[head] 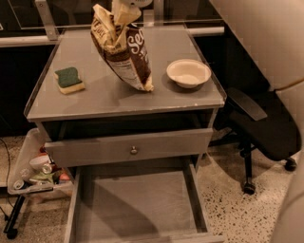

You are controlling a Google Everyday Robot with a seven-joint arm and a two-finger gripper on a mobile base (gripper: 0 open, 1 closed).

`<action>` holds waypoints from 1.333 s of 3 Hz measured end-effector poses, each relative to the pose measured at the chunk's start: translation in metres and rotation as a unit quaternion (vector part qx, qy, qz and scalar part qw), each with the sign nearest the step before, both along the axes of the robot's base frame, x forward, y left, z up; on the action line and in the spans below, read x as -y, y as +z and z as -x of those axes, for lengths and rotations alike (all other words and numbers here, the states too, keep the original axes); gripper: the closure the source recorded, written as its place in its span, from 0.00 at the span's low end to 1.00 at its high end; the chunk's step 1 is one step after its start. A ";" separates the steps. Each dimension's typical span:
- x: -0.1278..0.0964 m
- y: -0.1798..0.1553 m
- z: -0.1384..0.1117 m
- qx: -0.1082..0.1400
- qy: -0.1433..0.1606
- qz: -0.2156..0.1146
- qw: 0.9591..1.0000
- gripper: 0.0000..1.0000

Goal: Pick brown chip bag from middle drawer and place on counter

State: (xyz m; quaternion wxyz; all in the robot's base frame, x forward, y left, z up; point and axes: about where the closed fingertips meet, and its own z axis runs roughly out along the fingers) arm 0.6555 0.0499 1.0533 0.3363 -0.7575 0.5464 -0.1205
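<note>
tool grips brown chip bag over counter.

The pincer sits at the top edge of the view, above the back of the table, clamped on the upper end of the brown chip bag. The bag hangs tilted, its lower pale end just over the tabletop between the sponge and the white bowl. Below a closed drawer front with a knob, the open drawer stands pulled out. An office chair stands at the right.
</note>
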 end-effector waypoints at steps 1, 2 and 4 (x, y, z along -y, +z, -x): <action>-0.001 -0.006 -0.023 0.001 -0.001 0.005 1.000 1.00; -0.007 -0.019 -0.028 -0.004 -0.005 0.009 1.000 1.00; -0.022 -0.071 0.001 -0.047 0.003 0.024 0.999 0.81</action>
